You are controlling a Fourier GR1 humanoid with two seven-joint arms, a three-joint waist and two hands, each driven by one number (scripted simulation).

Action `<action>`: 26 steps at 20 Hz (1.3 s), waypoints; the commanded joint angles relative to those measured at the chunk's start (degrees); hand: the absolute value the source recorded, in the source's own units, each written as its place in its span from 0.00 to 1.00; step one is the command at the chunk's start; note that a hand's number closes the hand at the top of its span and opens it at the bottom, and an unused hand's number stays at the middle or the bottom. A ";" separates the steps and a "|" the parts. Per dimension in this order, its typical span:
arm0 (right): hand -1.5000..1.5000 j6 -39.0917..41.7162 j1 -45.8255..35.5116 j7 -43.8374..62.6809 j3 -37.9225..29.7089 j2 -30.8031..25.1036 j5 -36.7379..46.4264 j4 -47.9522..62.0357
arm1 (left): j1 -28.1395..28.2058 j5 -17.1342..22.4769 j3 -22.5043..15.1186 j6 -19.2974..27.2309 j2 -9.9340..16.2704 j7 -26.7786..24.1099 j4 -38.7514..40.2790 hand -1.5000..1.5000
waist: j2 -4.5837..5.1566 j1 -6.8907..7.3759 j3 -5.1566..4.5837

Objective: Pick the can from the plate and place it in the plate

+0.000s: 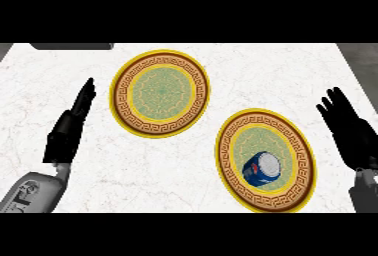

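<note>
We're pre-grasp: both hands open, right hand (353, 131) must reach the blue can (261, 169) on the near gold-rimmed plate (235, 134).

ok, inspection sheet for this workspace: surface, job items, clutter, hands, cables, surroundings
Surface: white marbled counter.
Job's things: blue can on the right plate; left plate holds nothing.
Clutter: nothing seen.
Hands: left hand open, fingers straight, left of the left plate; right hand open, right of the right plate; neither touches anything.
Cables: nothing seen.
Surroundings: dark object at the counter's far left edge; grey floor beyond the right corner.
</note>
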 commanded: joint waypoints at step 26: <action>0.00 -13.17 -3.07 13.95 34.70 5.95 53.87 -30.45 | -2.75 9.19 9.88 -11.16 2.48 4.41 -6.89 0.50 | -0.53 0.80 1.20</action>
